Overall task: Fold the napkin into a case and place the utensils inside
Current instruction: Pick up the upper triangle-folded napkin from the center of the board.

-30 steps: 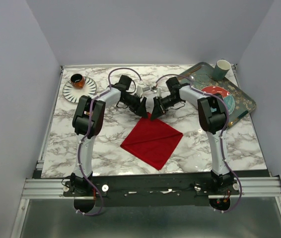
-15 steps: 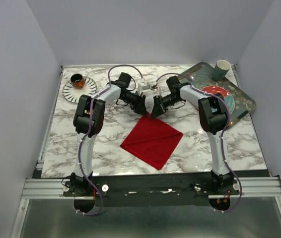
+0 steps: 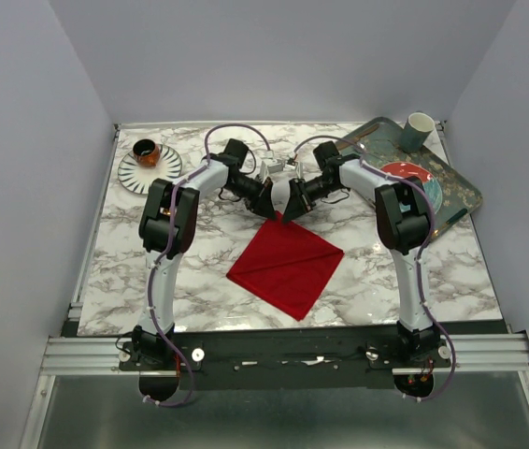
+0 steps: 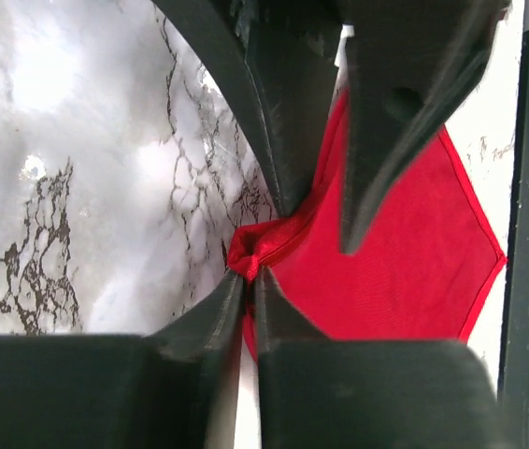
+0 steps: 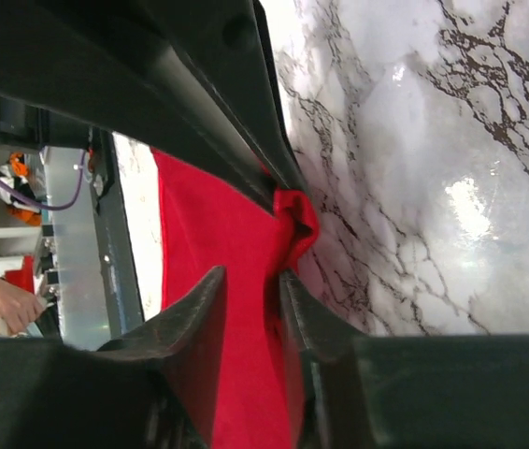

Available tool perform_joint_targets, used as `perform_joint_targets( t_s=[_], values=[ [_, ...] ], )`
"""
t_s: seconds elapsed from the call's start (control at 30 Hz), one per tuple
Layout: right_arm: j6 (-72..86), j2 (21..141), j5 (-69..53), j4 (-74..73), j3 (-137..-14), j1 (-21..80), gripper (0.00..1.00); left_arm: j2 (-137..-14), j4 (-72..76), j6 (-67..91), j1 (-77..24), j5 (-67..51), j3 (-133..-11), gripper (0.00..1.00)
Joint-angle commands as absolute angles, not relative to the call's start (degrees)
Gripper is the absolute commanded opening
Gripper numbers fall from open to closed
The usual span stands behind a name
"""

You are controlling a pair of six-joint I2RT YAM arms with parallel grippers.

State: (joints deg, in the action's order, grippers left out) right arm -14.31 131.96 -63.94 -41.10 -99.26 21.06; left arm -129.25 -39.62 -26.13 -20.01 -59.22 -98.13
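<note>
Both my arms meet over the marbled desk (image 3: 199, 271), where the napkin (image 3: 286, 262) lies flat as a red diamond. One diagonal of it runs from its far tip, under my wrists, straight back toward my bases. A faint fold line crosses it the other way.

The dark tray (image 3: 465, 201) sits beyond the napkin's right point, well apart from it.

My left pincer (image 4: 248, 281) comes in from the napkin's left. Its tips are drawn almost together on the far corner of the cloth, which is crumpled into a small red knot between them.

My right pincer (image 5: 250, 276) comes in from the napkin's right and straddles the same corner. Its tips stand a little apart with red cloth filling the gap. I cannot tell whether they are clamping the cloth or only bracketing it.

Neither arm is the nearer one, as both sit at that single corner with the whole napkin spread out on the near side of them. As I judge it, the coming fold depends on carrying this corner back along that diagonal toward the near tip.

My own fingers hide how many layers are bunched in the knot. From above, the two wrists cover the corner only in part. The utensils are too small to pick out with certainty, and I take them to be somewhere on the tray.
</note>
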Motion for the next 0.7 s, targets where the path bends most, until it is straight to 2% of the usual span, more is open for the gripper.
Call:
perform_joint_targets(
  t_s=[0.0, 0.1, 0.13, 0.23, 0.37, 0.67],
  values=[
    [-14.15, 127.53, -64.25, -40.25, -98.53, 21.27, 0.43, -126.31, -39.29, -28.39, -20.3, -60.73, -97.04, 0.09],
    [-14.33, 125.34, -62.58, -41.04, -96.68, 20.05, 0.65, -123.76, -37.71, -29.17, -20.39, -60.29, -94.41, 0.04],
    [-14.85, 124.72, -60.92, -41.48, -96.16, 19.6, 0.77, -123.05, -37.44, -29.35, -20.48, -60.03, -93.7, 0.02],
    [-17.48, 122.09, -56.8, -42.54, -93.52, 17.67, 0.91, -120.07, -35.78, -30.58, -20.92, -59.24, -90.8, 0.0],
    [-22.4, 120.5, -53.62, -44.99, -90.36, 16.44, 0.99, -116.55, -33.5, -32.6, -21.88, -58.01, -87.9, 0.0],
    [-28.12, 123.22, -54.66, -49.48, -91.05, 16.17, 1.0, -110.13, -32.87, -39.11, -23.64, -56.34, -83.24, 0.0]
  ],
)
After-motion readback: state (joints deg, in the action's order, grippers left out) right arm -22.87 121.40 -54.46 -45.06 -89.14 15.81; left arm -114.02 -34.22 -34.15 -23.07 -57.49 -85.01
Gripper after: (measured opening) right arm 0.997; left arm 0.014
